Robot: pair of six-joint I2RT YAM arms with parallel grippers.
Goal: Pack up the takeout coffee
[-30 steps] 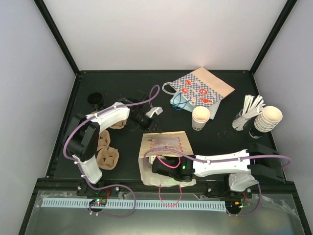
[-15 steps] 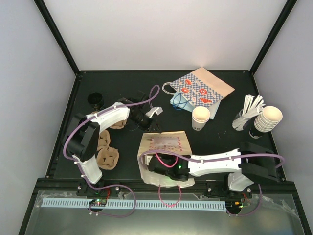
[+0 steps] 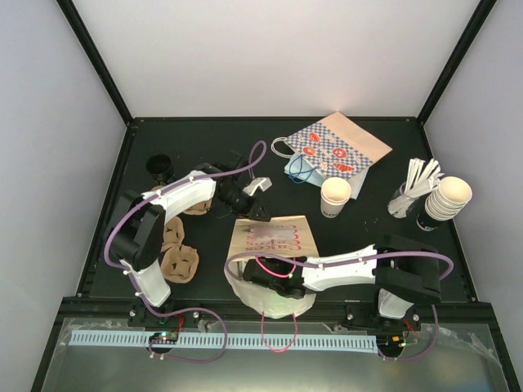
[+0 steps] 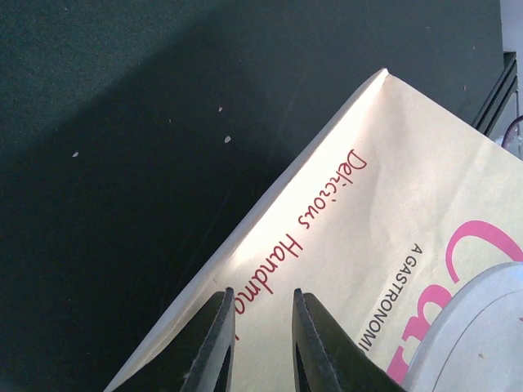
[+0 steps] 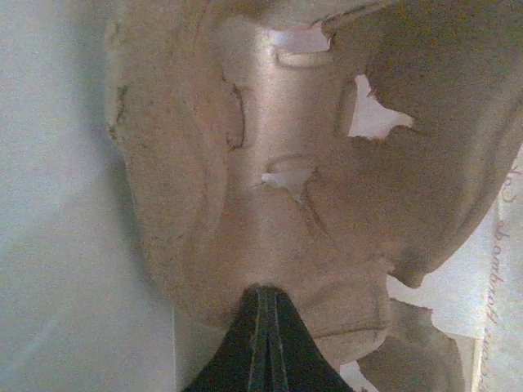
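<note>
Top view: the small white paper coffee cup point(image 3: 335, 197) stands upright on the black table point(image 3: 204, 147), right of the left pincer point(image 3: 255, 206) and beyond-right of the right pincer point(image 3: 260, 279); the left looks nearer.

Left wrist: the left pincer is narrowly spread above an open, standing cream paper bag point(image 4: 384, 204).

Right wrist: the right pincer is pressed together on a brown moulded-pulp carrier point(image 5: 270, 163).

Takeout coffee cup point(image 3: 336, 197): white, upright, open-topped.

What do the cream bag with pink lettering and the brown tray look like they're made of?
The bag: matte cream paper, judging by its crisp folded edge and the pink lettering printed flat on it. The tray: probably moulded paper pulp, left unfinished. Its brown surface looks rough and fibrous, with ragged, torn-looking holes.
</note>
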